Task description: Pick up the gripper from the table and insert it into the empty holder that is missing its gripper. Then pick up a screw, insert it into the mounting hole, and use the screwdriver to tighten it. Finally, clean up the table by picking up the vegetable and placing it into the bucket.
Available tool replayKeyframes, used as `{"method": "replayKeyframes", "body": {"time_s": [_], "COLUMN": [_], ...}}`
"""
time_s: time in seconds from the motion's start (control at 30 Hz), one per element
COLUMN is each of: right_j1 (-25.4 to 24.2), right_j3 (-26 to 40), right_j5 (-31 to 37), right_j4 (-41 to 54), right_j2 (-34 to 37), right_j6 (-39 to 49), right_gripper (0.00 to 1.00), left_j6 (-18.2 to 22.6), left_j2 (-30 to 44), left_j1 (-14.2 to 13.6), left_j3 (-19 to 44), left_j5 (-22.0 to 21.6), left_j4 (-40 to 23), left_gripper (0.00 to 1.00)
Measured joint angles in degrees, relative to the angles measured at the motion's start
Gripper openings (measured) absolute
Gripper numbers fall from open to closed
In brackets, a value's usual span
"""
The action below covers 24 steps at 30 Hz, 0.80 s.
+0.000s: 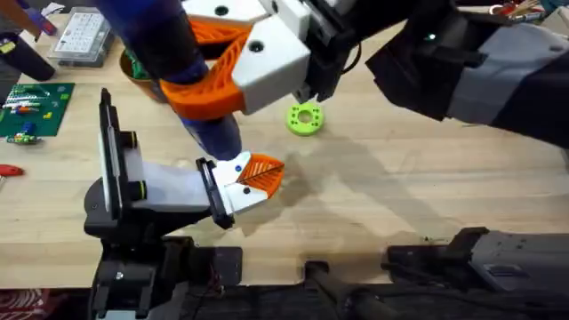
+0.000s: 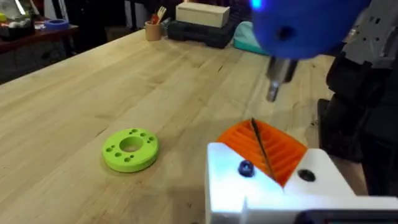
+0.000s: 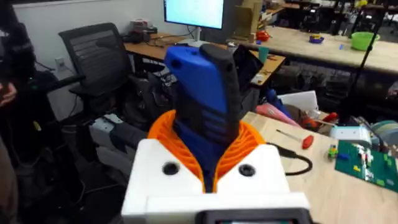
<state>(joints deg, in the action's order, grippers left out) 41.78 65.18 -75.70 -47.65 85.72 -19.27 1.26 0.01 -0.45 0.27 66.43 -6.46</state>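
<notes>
- Blue is the screwdriver (image 1: 173, 62) in the overhead view, and it slants down from the right gripper (image 1: 222, 67) toward the holder (image 1: 169, 187). That gripper's orange pads are pressed on the blue body. The small gripper (image 1: 253, 178) already sits at the black plate end of the holder, its orange tip pointing away from the holder. The tool's lower end comes down right over the white base of this part, where one blue screw head (image 1: 240, 167) shows. The bucket (image 1: 133, 71) stands beyond the holder, half hidden by the tool.
- From the left wrist view, the thin metal bit (image 2: 261, 146) hangs in the air above the orange lattice of the small gripper (image 2: 267, 149). Its point is still well above and away from the blue screw head (image 2: 246, 168), not seated in it. A lime-green ring (image 2: 130, 149) lies on the table (image 2: 93, 81), well apart from the holder. The left gripper's own fingers I cannot tell.
- From the right wrist view, the right gripper (image 3: 211, 168) clamps the screwdriver (image 3: 205, 106) low on its body, its long axis running away from the fingers. I judge that the next move depends on setting this axis in line with the screw; the right arm is the one placed for it.
</notes>
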Motion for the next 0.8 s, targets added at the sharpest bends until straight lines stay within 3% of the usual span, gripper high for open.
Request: {"method": "replayKeyframes", "body": {"time_s": [0.27, 0.43, 0.8], "right_j1": [0.0, 0.0, -0.2], "right_j3": [-0.8, -3.3, -4.4], "right_j5": [0.0, 0.0, 0.0], "right_j4": [-0.5, -7.0, -7.3], "right_j2": [0.1, 0.1, 0.1], "right_j6": [-0.1, -1.3, -2.6], "right_gripper": [0.046, 0.044, 0.046], "left_j6": [0.0, 0.0, 0.0], "left_j2": [0.0, 0.0, 0.0], "left_j1": [0.0, 0.0, 0.0], "left_j3": [0.0, 0.0, 0.0], "left_j5": [0.0, 0.0, 0.0], "left_j4": [0.0, 0.0, 0.0], "left_gripper": [0.019, 0.019, 0.019]}}
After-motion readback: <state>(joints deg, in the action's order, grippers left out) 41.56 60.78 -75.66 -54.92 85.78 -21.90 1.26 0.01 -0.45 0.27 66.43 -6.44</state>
